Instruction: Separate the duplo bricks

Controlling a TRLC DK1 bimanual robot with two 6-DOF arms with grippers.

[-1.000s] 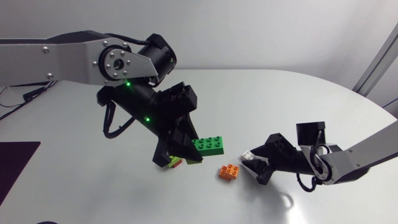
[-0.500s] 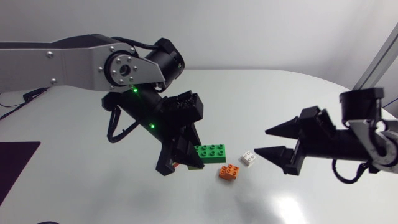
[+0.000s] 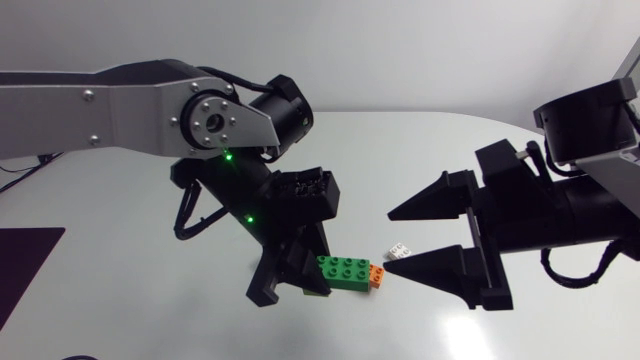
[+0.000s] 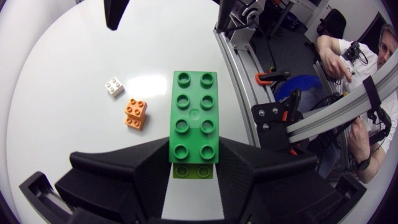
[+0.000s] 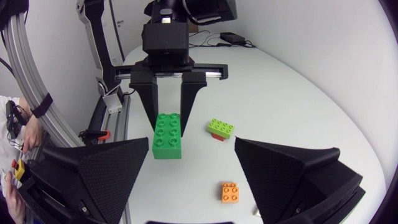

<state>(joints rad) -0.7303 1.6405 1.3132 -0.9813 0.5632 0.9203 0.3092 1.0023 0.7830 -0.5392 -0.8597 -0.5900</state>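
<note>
My left gripper (image 3: 318, 276) is shut on one end of a long green brick (image 3: 345, 272), which hangs above the table. In the left wrist view this green brick (image 4: 194, 118) sticks out ahead of the fingers. An orange brick (image 3: 377, 277) lies on the table, partly hidden behind the green one. Just beyond it lies a small white brick (image 3: 400, 250). My right gripper (image 3: 388, 240) hovers open over the white brick, with nothing between its fingers. The right wrist view shows a lime brick on a red one (image 5: 220, 129) under my left gripper (image 5: 168, 102).
A dark mat (image 3: 22, 255) lies at the table's near left edge. The white table (image 3: 420, 150) curves away at the far right.
My right gripper has opened, leaving the white brick on the table, and has risen and pulled back. My left arm has carried the green brick slightly nearer, partly in front of the orange brick.
</note>
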